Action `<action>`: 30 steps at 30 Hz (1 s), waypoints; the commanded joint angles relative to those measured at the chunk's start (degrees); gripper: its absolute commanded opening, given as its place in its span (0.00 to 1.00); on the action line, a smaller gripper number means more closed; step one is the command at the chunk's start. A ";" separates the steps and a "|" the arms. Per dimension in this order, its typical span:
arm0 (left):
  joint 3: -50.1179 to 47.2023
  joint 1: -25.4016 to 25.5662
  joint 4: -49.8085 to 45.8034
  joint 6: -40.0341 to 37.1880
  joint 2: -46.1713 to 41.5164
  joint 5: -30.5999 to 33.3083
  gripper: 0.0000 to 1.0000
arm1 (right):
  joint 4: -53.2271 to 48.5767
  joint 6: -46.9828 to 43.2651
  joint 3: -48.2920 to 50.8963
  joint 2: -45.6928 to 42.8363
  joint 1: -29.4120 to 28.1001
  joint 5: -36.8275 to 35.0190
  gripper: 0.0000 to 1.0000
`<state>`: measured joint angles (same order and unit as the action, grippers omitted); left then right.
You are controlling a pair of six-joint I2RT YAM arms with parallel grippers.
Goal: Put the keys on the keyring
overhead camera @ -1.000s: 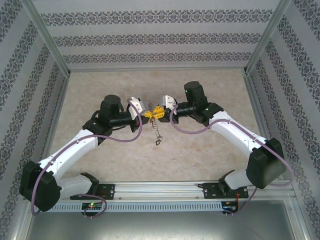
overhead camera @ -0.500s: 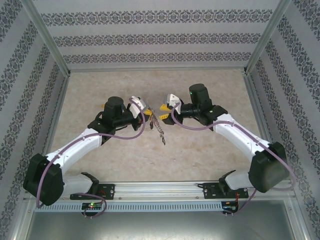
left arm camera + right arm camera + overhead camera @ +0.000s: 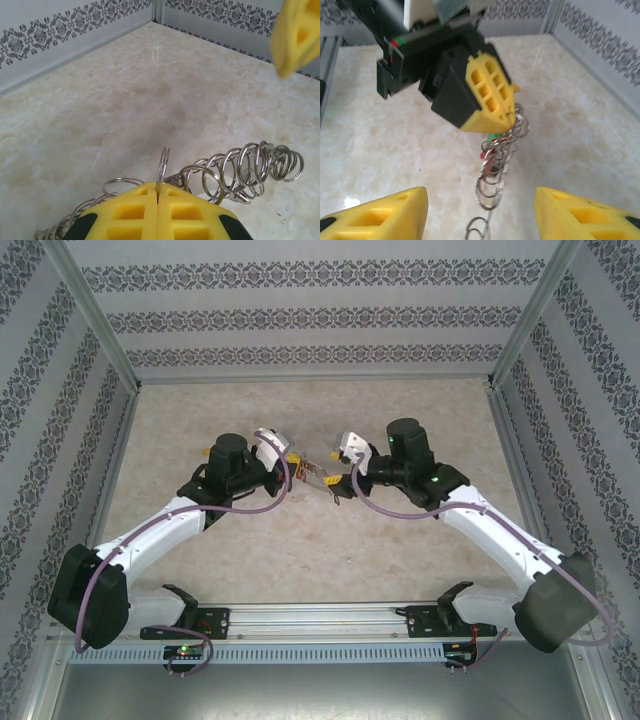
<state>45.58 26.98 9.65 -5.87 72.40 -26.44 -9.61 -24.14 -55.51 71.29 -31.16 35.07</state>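
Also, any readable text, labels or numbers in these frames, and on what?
None readable.
Wall bands: ornament only, no letters.
Yellow finger pads, chain of metal rings: no markings.
Small boards on the base rail: print, if any, too small.

1. The keyring (image 3: 162, 167) is a thin silver wire loop. It stands on its edge, pinched in the shut yellow jaws of the left gripper (image 3: 157, 195).
2. A chain of silver loops (image 3: 496, 165) hangs down from there.
3. The keys (image 3: 493, 136) hide behind the loops. Only a bit of green tag and red tag peeks out.
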 commanded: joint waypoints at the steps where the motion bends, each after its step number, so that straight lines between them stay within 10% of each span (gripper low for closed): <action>1: -0.26 -0.08 6.07 3.92 -0.16 0.61 0.00 | -2.66 0.57 -2.55 3.99 -1.18 -4.40 0.58; 16: -1.88 1.56 5.27 6.31 -1.57 4.85 0.00 | -14.37 -11.37 -11.99 14.16 -3.86 -15.64 0.39; 22: -1.60 1.52 5.47 6.65 -1.74 5.24 0.00 | -18.03 -12.09 -11.17 14.15 -1.53 -8.41 0.51; 30: -1.22 1.58 5.25 6.58 -1.47 5.15 0.00 | -16.48 -10.39 -10.02 13.19 0.04 -4.32 0.41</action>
<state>43.70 27.81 11.25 -0.03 72.36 -21.76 -25.96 -34.92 -66.00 85.34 -31.59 26.98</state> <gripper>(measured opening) 0.059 0.412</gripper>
